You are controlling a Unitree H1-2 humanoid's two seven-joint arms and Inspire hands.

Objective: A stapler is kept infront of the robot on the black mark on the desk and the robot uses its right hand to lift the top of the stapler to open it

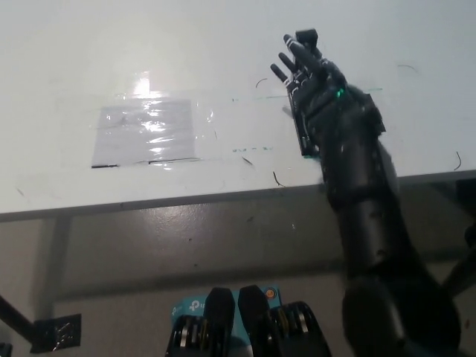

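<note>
My black right hand [316, 82] reaches forward over the black mark [374, 119] on the white desk [223, 44], covering most of it. Its fingers [290, 63] are stretched out and spread apart. A small black blocky end, which looks like the stapler's top [306, 35], shows at the fingertips, raised toward the far side. The rest of the stapler is hidden under the hand; a dark strip [303, 141] shows along the hand's left edge. I cannot see whether the fingers grip the top. The left hand is out of view.
A shiny taped transparent patch [145, 132] lies on the desk to the left. The desk's front edge [186, 199] runs across the middle. Small pen marks [277, 178] dot the surface. Below is grey floor with a black taped piece [58, 331].
</note>
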